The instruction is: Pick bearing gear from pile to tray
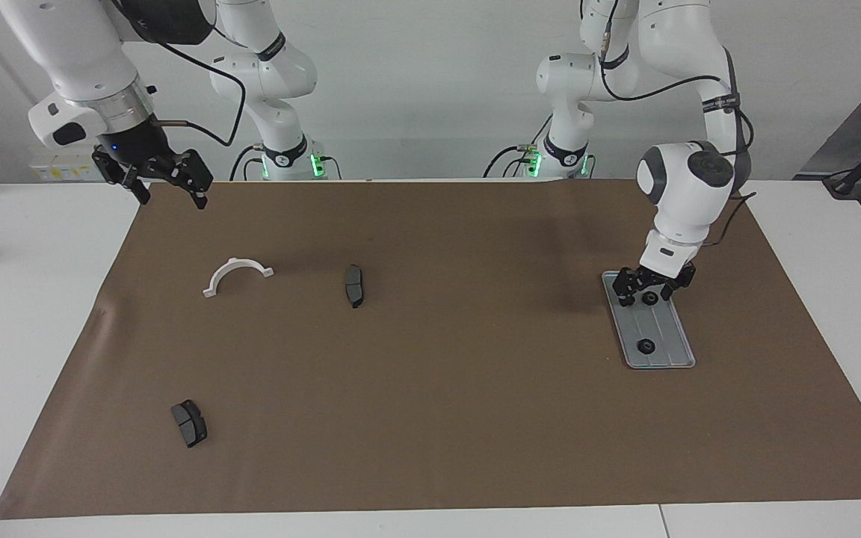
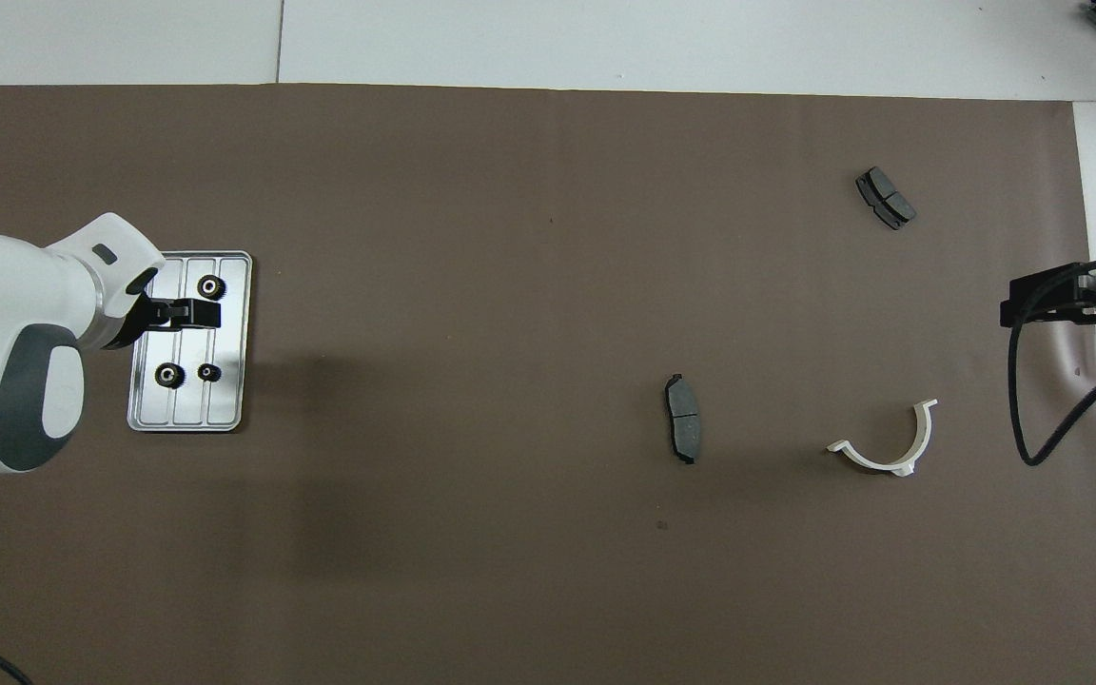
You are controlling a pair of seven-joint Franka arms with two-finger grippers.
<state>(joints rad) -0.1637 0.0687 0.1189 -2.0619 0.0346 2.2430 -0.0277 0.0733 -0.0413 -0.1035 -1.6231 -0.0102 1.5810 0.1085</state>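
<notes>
A bearing gear lies freshly set in the tray (image 2: 234, 333), and the left tool (image 1: 652, 288), jaws spread and empty, hangs just above it at the left arm's end of the brown mat (image 2: 548, 571). Three black gears rest inside: one (image 2: 211, 286) at the tray's far end, two (image 2: 168, 376) (image 2: 209, 372) at its near end. The tray's long axis and grooves run away from the robots. Toward the right arm's end lie a brake pad (image 2: 682, 431), the white bracket (image 2: 886, 445) and another pad (image 2: 885, 198); no gear shows there, so the job looks finished. The right tool (image 1: 169, 183) waits open over the mat's edge.
</notes>
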